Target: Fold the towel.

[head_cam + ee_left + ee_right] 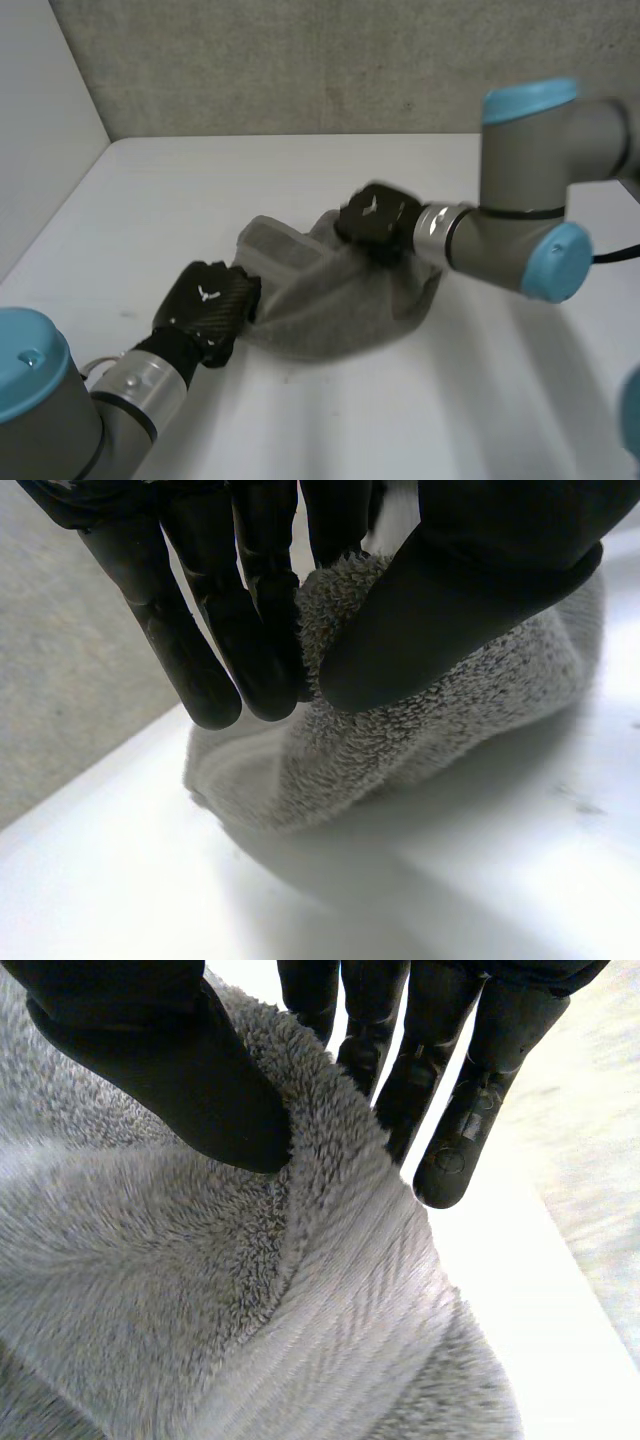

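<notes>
A grey fluffy towel [335, 300] lies bunched in the middle of the white table [200, 190], partly lifted between both hands. My left hand [208, 305] holds the towel's near left edge; in the left wrist view its thumb [450, 600] and fingers [250, 630] pinch a fold of the towel [400, 740]. My right hand [378, 222] is on the towel's far right edge. There the thumb [190, 1080] presses the towel [200, 1290] edge against the fingers [400, 1070], so it is shut on the cloth.
A grey wall [300, 60] runs along the table's far edge and a pale side wall [40, 120] stands at the left. Bare table surface lies around the towel on all sides.
</notes>
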